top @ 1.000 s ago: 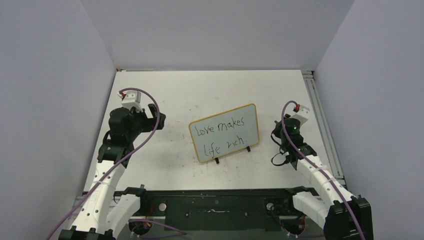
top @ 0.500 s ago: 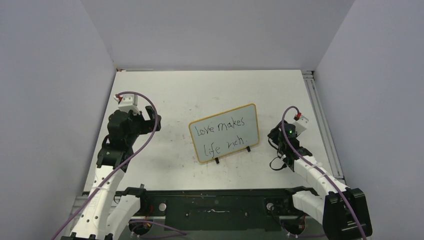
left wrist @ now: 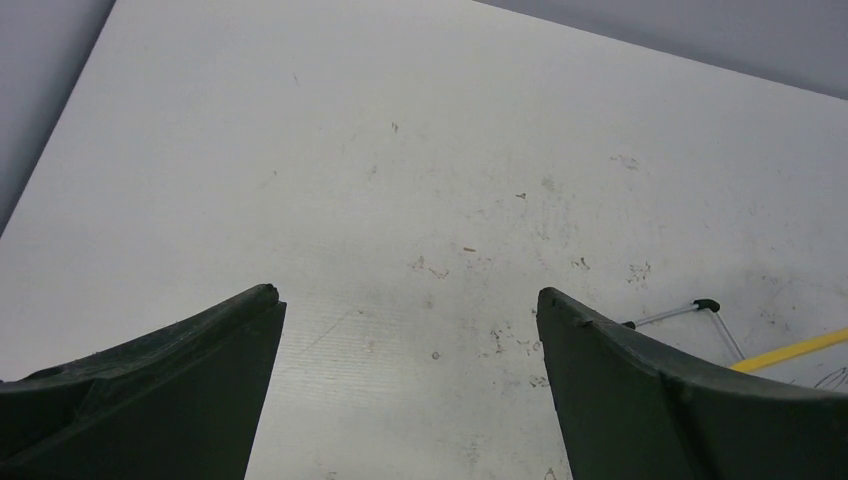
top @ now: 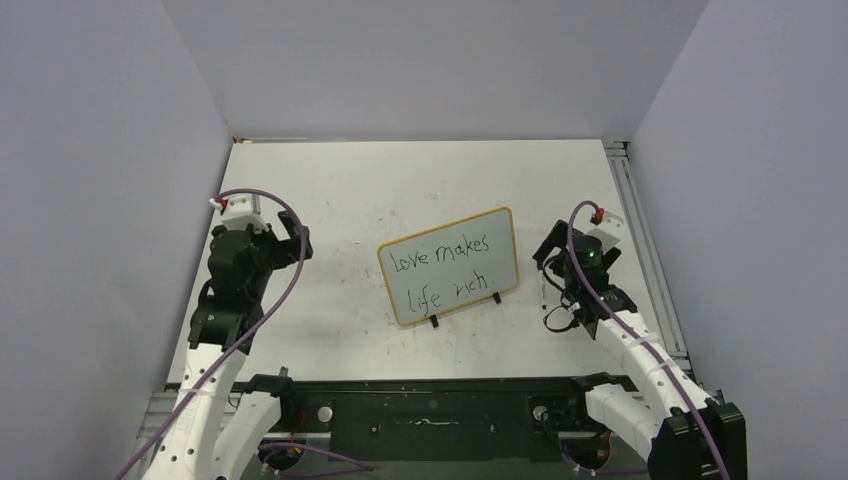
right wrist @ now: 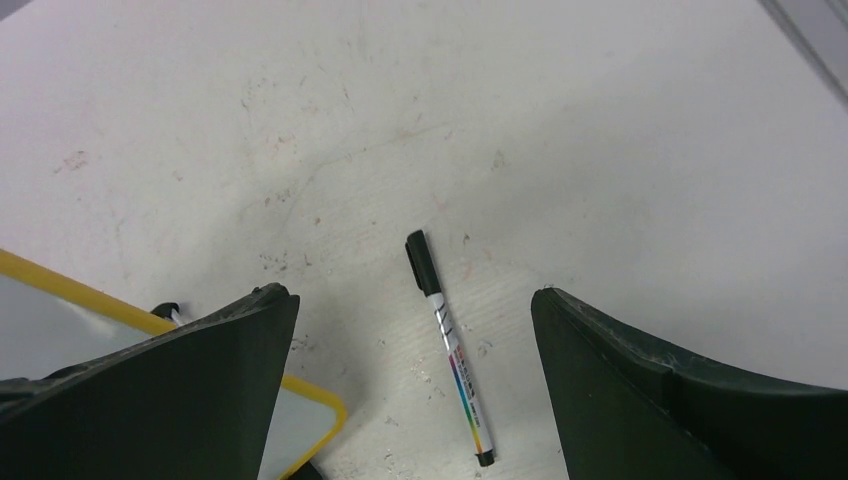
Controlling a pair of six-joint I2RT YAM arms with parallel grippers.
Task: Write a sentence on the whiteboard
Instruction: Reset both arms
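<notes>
Right claw (right wrist: pixel 410 293) spread over marker (right wrist: pixel 447 345); whiteboard (top: pixel 503 230) just left, untouched.

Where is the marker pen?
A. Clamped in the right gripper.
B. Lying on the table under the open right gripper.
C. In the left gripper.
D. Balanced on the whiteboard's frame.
B: the marker pen lies flat on the table, touching neither of the wide-open jaws of the right gripper.

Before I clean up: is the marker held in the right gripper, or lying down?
Lying down: the marker rests flat on the table, under the open right gripper.
</notes>
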